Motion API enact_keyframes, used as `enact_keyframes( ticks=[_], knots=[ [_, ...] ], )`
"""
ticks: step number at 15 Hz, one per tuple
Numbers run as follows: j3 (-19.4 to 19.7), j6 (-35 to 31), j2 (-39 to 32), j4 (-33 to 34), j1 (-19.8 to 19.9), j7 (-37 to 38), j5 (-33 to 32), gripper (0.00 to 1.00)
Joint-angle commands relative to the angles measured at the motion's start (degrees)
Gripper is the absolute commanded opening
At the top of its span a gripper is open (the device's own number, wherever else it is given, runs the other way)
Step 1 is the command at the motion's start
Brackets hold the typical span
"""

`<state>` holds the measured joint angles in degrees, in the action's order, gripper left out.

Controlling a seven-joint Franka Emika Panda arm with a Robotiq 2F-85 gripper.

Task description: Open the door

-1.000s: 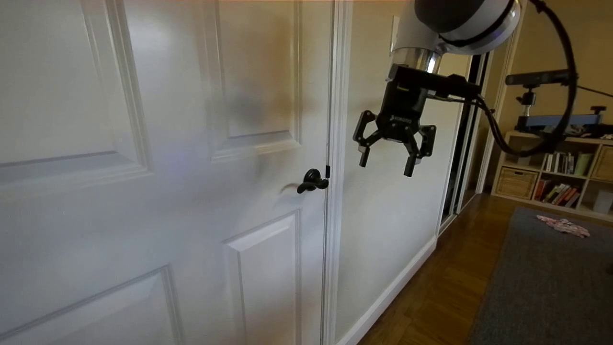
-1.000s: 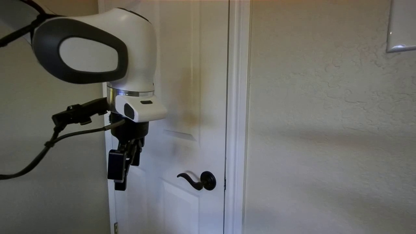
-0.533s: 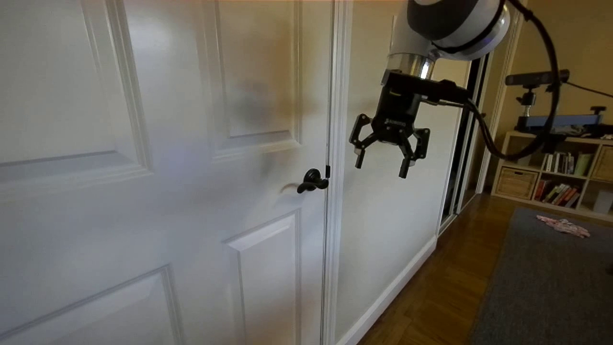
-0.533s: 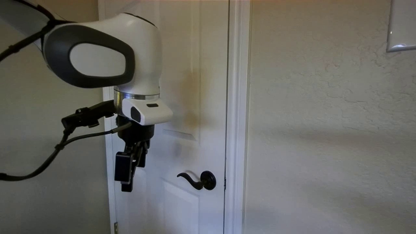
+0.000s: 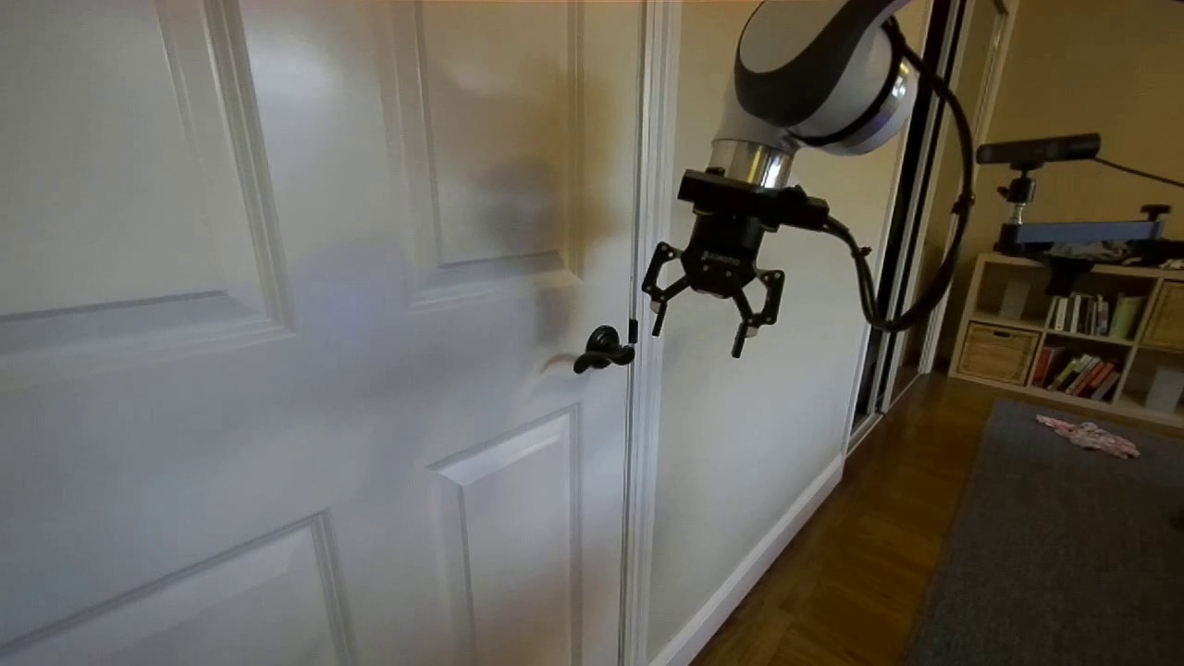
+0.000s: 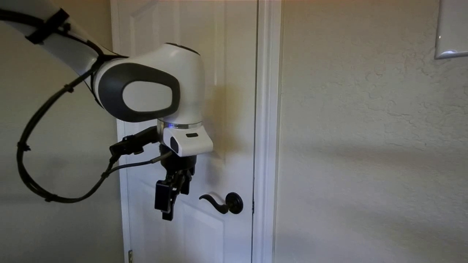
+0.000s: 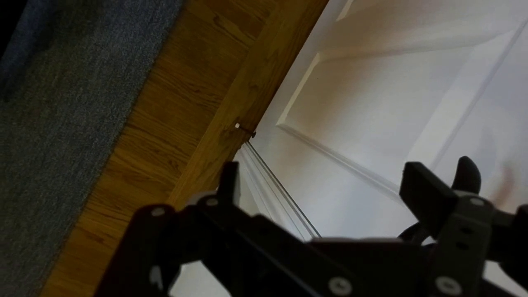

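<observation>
the door [image 5: 351, 388], white and panelled, stands closed in its frame [image 5: 651, 416], as both exterior views show; its black lever handle [image 6: 226, 206] lies near the opening edge and appears unturned. the gripper [image 5: 698, 335] hangs near the lever's free end, pointing down, its fingers [image 7: 429, 198] spread well apart with nothing between them; no contact with the lever is seen. in the wrist view the lever is partly hidden behind one finger. step in hand, by judgement: approach to the handle, with turning not yet begun. next move calls for bringing the fingers onto the lever and bearing down until it releases. a visible hinge [image 6: 130, 256] suggests the door swings toward the arm [image 6: 146, 93], so a pull should follow.
</observation>
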<state>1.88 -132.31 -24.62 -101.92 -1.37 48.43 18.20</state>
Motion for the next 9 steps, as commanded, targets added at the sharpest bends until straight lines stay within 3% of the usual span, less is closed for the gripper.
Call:
enact_keyframes(
  ticks=[1, 9],
  knots=[
    [0.3, -0.7, -6.1, 6.6, -0.4, 4.7, 1.2, 1.00],
    [-0.5, -4.4, -13.2, 15.1, -0.4, 11.4, 3.1, 1.00]
  ],
)
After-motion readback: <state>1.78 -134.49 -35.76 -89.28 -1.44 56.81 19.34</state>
